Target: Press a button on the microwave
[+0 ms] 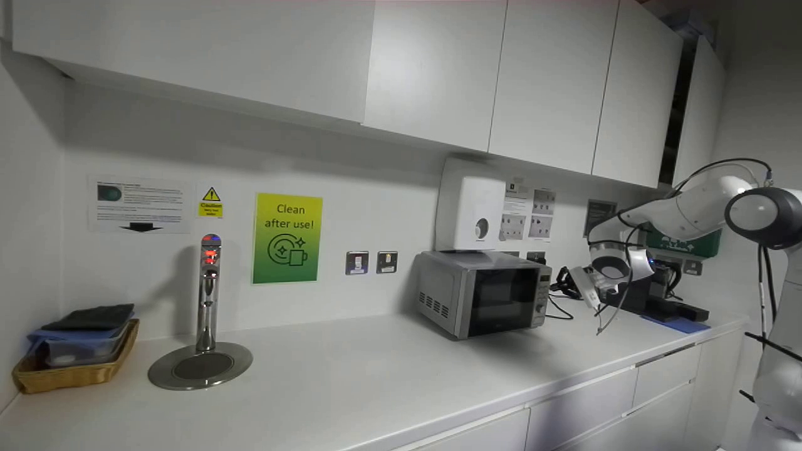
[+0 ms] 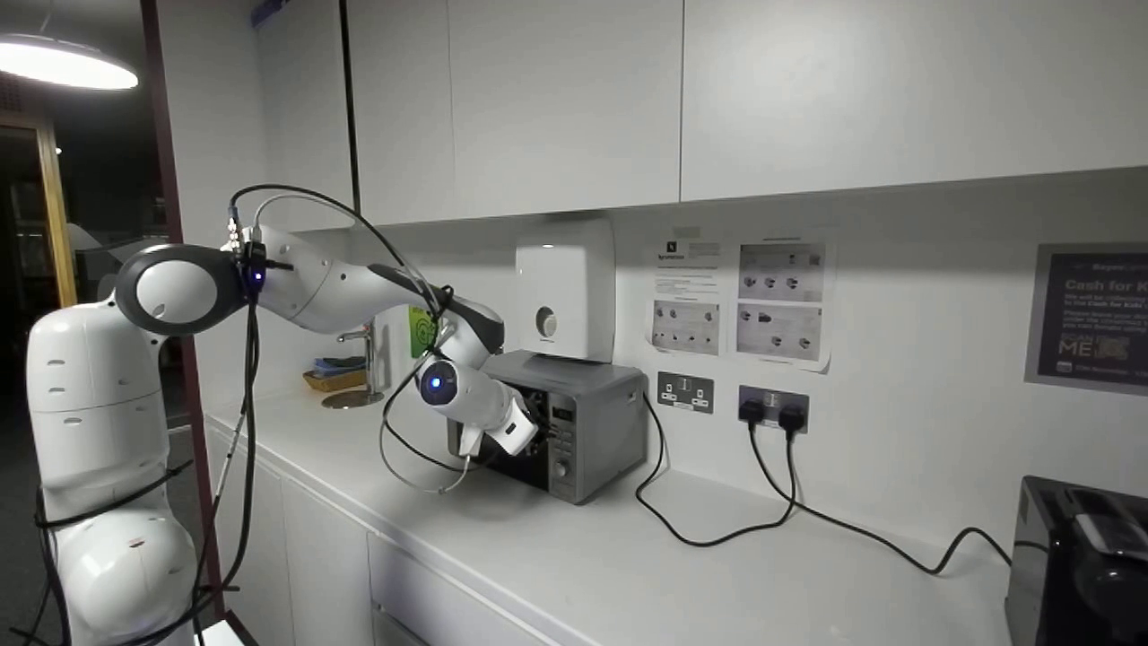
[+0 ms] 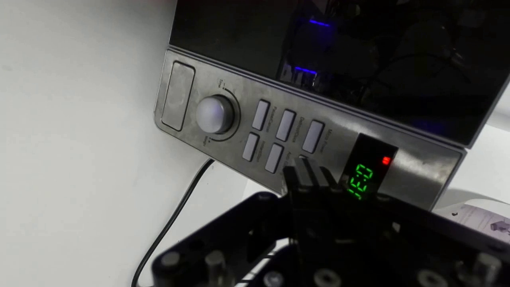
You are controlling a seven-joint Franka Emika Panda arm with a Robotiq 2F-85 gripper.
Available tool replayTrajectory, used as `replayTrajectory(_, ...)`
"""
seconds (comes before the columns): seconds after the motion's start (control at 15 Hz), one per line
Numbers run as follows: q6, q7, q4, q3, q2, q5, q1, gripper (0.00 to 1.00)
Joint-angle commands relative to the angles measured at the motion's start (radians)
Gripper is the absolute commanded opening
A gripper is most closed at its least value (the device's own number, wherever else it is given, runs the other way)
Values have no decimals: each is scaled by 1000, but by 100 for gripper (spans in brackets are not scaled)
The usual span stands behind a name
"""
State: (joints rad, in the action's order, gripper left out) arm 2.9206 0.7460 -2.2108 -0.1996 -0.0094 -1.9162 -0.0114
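The silver-grey microwave (image 1: 438,288) stands against the wall on the counter, and it shows in both exterior views. Its control panel fills the middle of the wrist view, with a round knob (image 3: 215,114), several pale buttons (image 3: 312,136) and a lit display (image 3: 376,149) with green digits. My gripper (image 3: 306,162) is shut with nothing between its fingers (image 3: 305,177). The tips overlap a button beside the display and cover most of it; whether they touch it I cannot tell. In an exterior view the gripper (image 2: 536,408) is in front of the panel, partly hidden by the wrist.
A white wall dispenser (image 2: 567,287) hangs just above the microwave, below the wall cupboards (image 1: 432,69). A black cable (image 2: 659,449) runs from behind the microwave to the sockets. Farther along the counter (image 2: 717,592) stands a black appliance (image 2: 1040,556).
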Motion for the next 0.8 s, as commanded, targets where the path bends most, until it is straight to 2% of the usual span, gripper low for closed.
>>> replayTrajectory(0.0,-10,56,24,-4,3,-57,5,0)
replayTrajectory(0.73,-1,92,42,-6,24,-82,7,0)
